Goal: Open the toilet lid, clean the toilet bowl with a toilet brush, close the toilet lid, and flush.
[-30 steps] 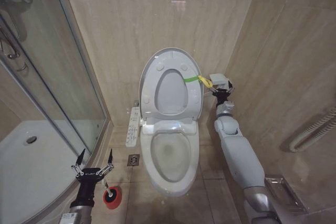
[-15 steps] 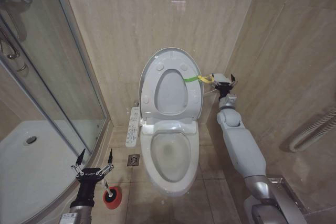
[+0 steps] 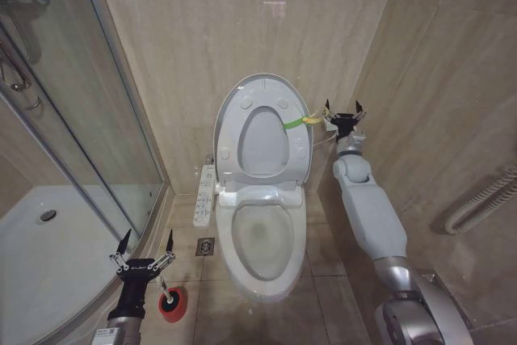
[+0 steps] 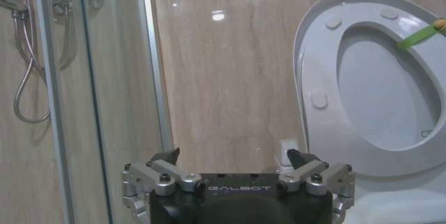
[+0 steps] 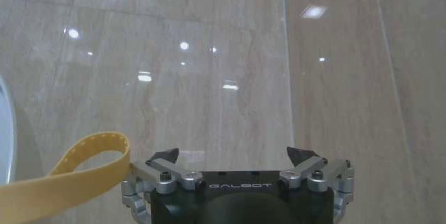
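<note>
The toilet lid (image 3: 245, 85) stands upright against the back wall, and the ring seat (image 3: 232, 139) is raised against it. A green-and-yellow band (image 3: 301, 121) hangs from the lid's right edge. Below lies the open toilet bowl (image 3: 262, 240). My right gripper (image 3: 342, 106) is open, fingers up, just right of the band's yellow end (image 5: 83, 153) and holding nothing. My left gripper (image 3: 149, 236) hangs open low on the left, above the red cup holder (image 3: 173, 304). The toilet brush stands in it, its white handle showing. The left wrist view shows the lid (image 4: 379, 93) beyond the open left gripper (image 4: 232, 152).
A glass shower screen (image 3: 89, 119) and curved white shower tray (image 3: 48, 240) take up the left. A control panel (image 3: 206, 195) and floor drain (image 3: 205, 246) lie between holder and bowl. The tiled side wall, a coiled hose and a wire shelf (image 3: 436, 290) crowd the right arm.
My right gripper has risen and turned upright beside the band's yellow end, now standing open and clear of it. The left arm has not moved.
</note>
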Robot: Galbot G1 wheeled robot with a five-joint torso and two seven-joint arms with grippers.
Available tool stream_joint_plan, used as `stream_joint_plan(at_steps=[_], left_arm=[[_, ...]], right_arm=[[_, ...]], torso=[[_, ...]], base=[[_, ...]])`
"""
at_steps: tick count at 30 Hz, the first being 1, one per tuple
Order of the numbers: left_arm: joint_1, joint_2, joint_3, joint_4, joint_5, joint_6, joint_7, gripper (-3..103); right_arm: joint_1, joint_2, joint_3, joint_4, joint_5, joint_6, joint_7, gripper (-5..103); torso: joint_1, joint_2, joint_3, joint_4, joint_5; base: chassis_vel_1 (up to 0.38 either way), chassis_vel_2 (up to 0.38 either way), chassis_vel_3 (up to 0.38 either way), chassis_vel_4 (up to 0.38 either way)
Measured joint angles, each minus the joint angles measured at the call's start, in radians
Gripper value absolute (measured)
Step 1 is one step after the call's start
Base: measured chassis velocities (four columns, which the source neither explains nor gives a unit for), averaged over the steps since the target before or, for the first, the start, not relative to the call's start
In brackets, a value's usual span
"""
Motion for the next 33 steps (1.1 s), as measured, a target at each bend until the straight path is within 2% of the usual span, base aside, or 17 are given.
stream_joint_plan(at_steps=[8, 16, 19, 33], left_arm=[[0.000, 0.000, 0.000, 0.000, 0.000, 0.000, 0.000, 100], [0.000, 0.000, 0.000, 0.000, 0.000, 0.000, 0.000, 100], [0.000, 0.000, 0.000, 0.000, 0.000, 0.000, 0.000, 100], [0.000, 0.000, 0.000, 0.000, 0.000, 0.000, 0.000, 100]], right_arm=[[0.032, 0.040, -0.021, -0.016, -0.010, -0.006, -0.001, 100], [0.003, 0.042, -0.049, 0.011, -0.012, -0.005, -0.001, 100], [-0.014, 0.037, -0.060, 0.023, 0.000, -0.003, -0.001, 100], [-0.119, -0.024, -0.100, 0.129, 0.034, 0.000, -0.014, 100]], torso=[[0.000, 0.000, 0.000, 0.0002, -0.0001], [0.000, 0.000, 0.000, -0.0002, 0.0000], [0.000, 0.000, 0.000, -0.0009, -0.0001], [0.000, 0.000, 0.000, -0.0006, -0.0001]], base=[[0.000, 0.000, 0.000, 0.000], [0.000, 0.000, 0.000, 0.000], [0.000, 0.000, 0.000, 0.000], [0.000, 0.000, 0.000, 0.000]])
